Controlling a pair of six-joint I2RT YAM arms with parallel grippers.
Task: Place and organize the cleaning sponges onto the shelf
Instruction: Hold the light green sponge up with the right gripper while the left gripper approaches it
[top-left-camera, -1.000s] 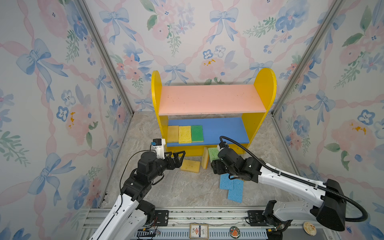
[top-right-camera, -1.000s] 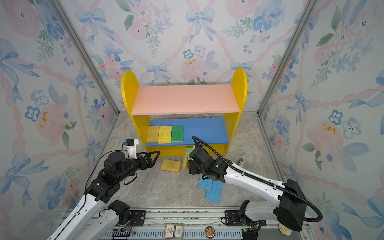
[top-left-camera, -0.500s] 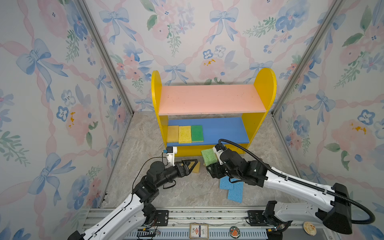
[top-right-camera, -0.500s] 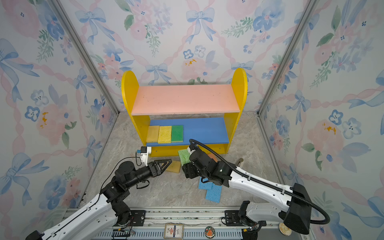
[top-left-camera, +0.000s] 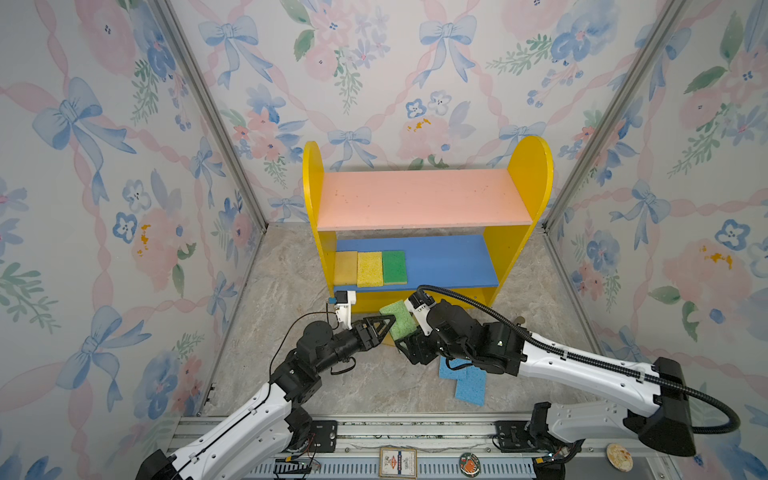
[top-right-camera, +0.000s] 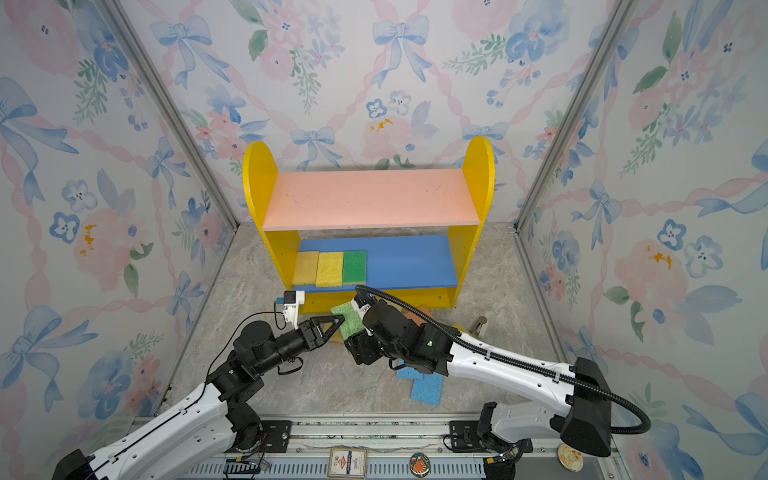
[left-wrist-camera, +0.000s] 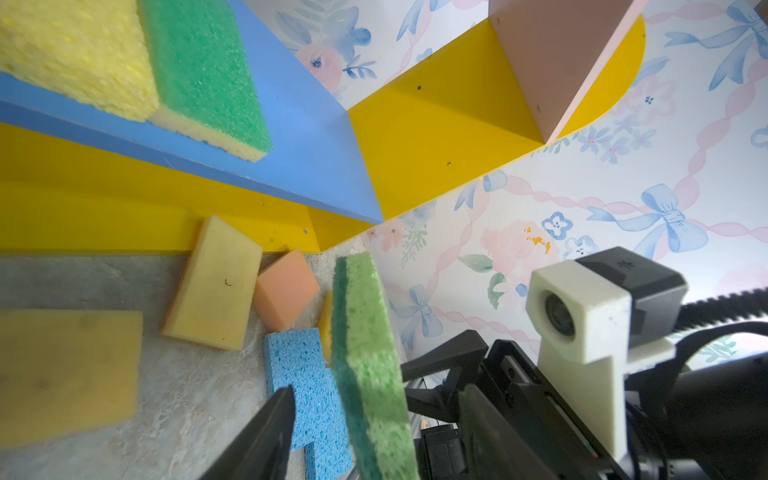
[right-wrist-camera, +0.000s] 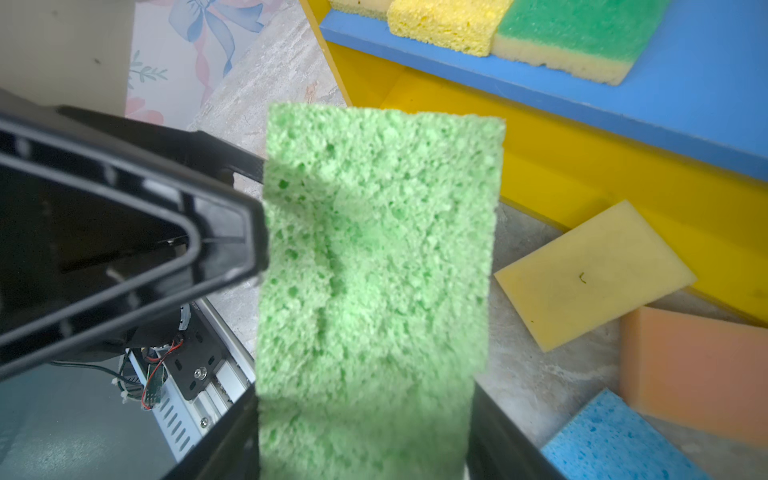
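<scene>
While clamped across the light green sponge (top-left-camera: 397, 316), raised just before the shelf (top-left-camera: 530, 174) base, hold the right gripper (top-left-camera: 406, 333) steady. Looks like a handover. Next: close the left gripper (top-left-camera: 387, 325), fingers (left-wrist-camera: 262, 432) part-open astride the foam, release right, carry beside the dark green sponge (top-left-camera: 394, 267) on the blue board (top-left-camera: 451, 262). Only in the left wrist view: a gap between one finger and sponge.

Laboratory robot cell: floral bow-patterned wall panels (top-left-camera: 415, 83) are framed by aluminium struts (top-left-camera: 210, 112); a left arm (top-left-camera: 249, 419) and right arm (top-left-camera: 582, 370) are bolted to a slotted rail (top-left-camera: 415, 432) fronting a marble-look surface (top-left-camera: 374, 386).
</scene>
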